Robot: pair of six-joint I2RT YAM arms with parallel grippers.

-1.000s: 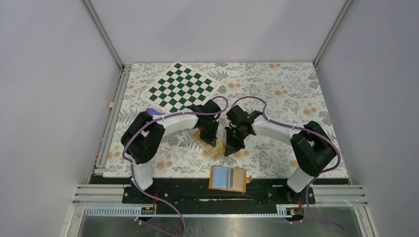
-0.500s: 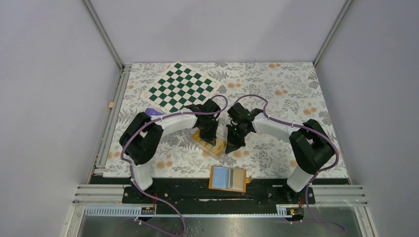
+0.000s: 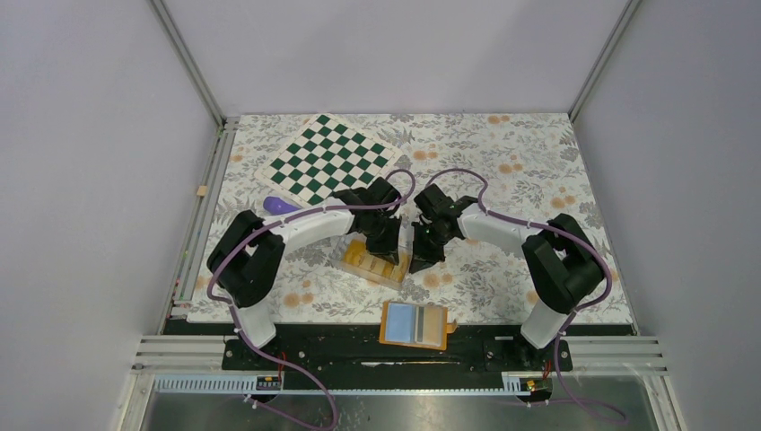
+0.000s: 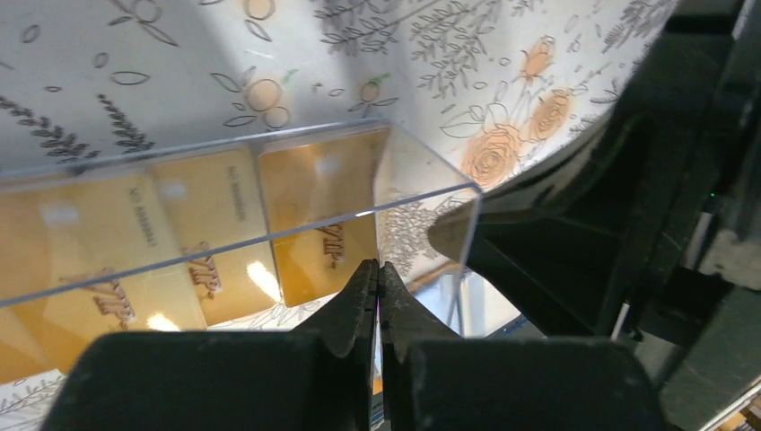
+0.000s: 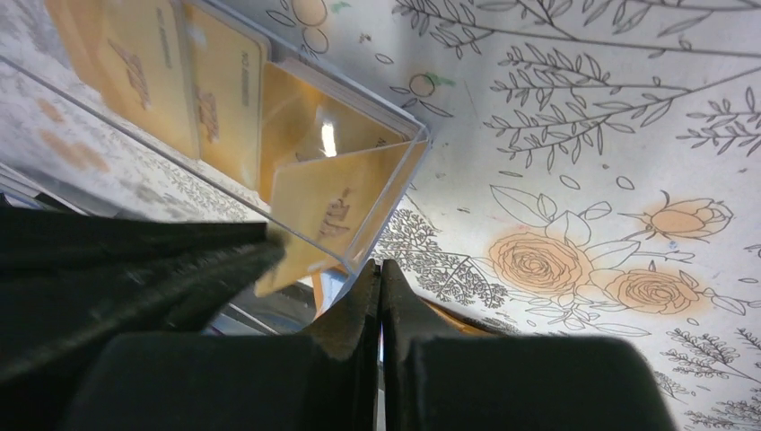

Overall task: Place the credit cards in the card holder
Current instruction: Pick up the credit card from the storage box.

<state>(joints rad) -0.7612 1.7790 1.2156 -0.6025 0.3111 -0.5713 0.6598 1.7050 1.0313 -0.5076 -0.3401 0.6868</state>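
We see gold credit cards [image 4: 323, 189] inside the clear box [image 3: 368, 262], the card holder [image 3: 415, 325] lying open nearby, and our left gripper [image 4: 378, 269] and right gripper [image 5: 380, 268] pinched shut beside the box, the left one holding a gold card.

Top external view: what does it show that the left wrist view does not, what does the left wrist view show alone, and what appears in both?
Only the top external view shows the chessboard mat at the far side of the table. Only the left wrist view shows the lettering on the gold cards and the left gripper with its fingertips shut together. Both views show the clear box that holds the cards, the open card holder, and the floral tablecloth.
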